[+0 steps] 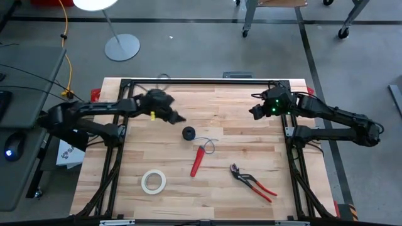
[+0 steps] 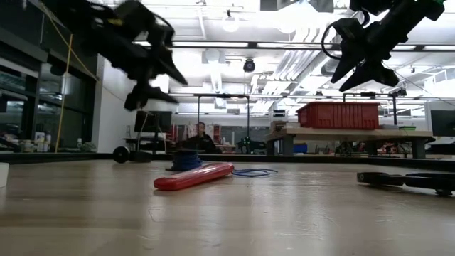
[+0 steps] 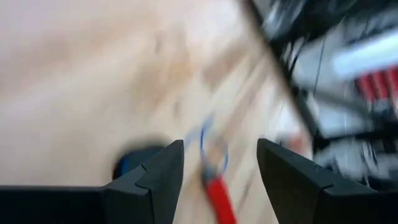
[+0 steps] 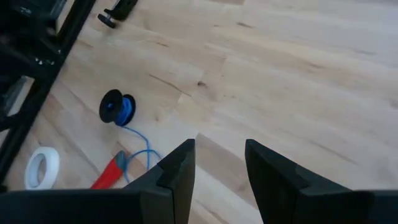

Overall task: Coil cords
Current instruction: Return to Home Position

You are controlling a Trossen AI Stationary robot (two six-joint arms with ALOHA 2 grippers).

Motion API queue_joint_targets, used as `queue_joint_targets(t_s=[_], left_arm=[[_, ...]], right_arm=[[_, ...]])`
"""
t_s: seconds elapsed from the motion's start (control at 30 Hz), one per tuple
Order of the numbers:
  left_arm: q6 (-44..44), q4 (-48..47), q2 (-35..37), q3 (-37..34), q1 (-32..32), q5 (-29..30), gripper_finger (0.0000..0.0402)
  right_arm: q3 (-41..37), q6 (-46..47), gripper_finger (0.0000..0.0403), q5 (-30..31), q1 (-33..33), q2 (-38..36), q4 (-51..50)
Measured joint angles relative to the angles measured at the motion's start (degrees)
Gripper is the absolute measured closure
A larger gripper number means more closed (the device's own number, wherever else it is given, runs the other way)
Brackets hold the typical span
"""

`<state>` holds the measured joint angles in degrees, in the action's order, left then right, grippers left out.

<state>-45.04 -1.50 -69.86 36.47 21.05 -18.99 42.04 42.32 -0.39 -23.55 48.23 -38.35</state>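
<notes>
The blue wire point(image 1: 209, 146) sits mostly wound on the black spool point(image 1: 189, 133); from above you find it just beyond the left gripper point(image 1: 177, 117), well apart from the right gripper point(image 1: 256, 112). At table level both grippers hang high over it. Your wrist views show both partly open and empty, one loose loop apparently left to wind.

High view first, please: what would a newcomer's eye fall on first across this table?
A small black spool wound with blue wire sits at the table's middle, a loose loop trailing toward a red tool beside it. The left end effector and right end effector hang raised on either side, open and empty. Red-handled pliers and a white tape roll lie toward that view's lower edge.
</notes>
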Motion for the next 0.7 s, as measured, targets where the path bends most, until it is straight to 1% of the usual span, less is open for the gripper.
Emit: queue_joint_targets(t_s=[0.1,0.17,0.23,0.33,0.37,0.4,0.47,0.57,0.63,0.7], left_arm=[[0.71,8.13,6.39,-3.96,-0.60,7.38,0.0214],[1.64,12.49,9.68,-6.32,-2.05,10.85,0.0237],[2.58,15.31,13.10,-8.15,-4.13,15.49,0.0279],[4.31,21.59,18.25,-11.40,-9.46,24.22,0.0369],[5.22,23.88,19.55,-12.75,-11.57,26.09,0.0384],[6.11,25.76,20.60,-14.09,-13.59,27.44,0.0388],[7.56,28.06,22.30,-16.25,-17.43,29.37,0.0391],[10.46,29.00,24.80,-19.03,-22.33,29.87,0.0400],[13.25,28.80,26.42,-21.18,-24.18,28.90,0.0400],[15.92,29.33,28.04,-23.41,-24.72,25.76,0.0401]], right_arm=[[0.00,-2.82,0.0272,0.46,-0.01,0.02,1.95],[0.00,-3.84,0.0283,0.26,-0.02,0.02,5.45],[0.00,-3.71,0.0306,-0.57,-0.02,0.16,9.31],[0.00,-2.14,0.0366,-1.35,0.00,0.22,13.56],[0.00,-1.95,0.0384,-1.37,0.00,0.20,14.32],[0.00,-1.89,0.0392,-1.37,0.00,0.20,15.26],[0.00,-1.87,0.0395,-1.36,-0.01,0.05,15.87],[0.00,-4.05,0.0401,-1.22,0.15,0.03,18.81],[0.00,-5.72,0.0402,0.38,0.53,0.13,20.89],[0.00,-6.61,0.0402,3.00,0.79,0.15,21.17]])
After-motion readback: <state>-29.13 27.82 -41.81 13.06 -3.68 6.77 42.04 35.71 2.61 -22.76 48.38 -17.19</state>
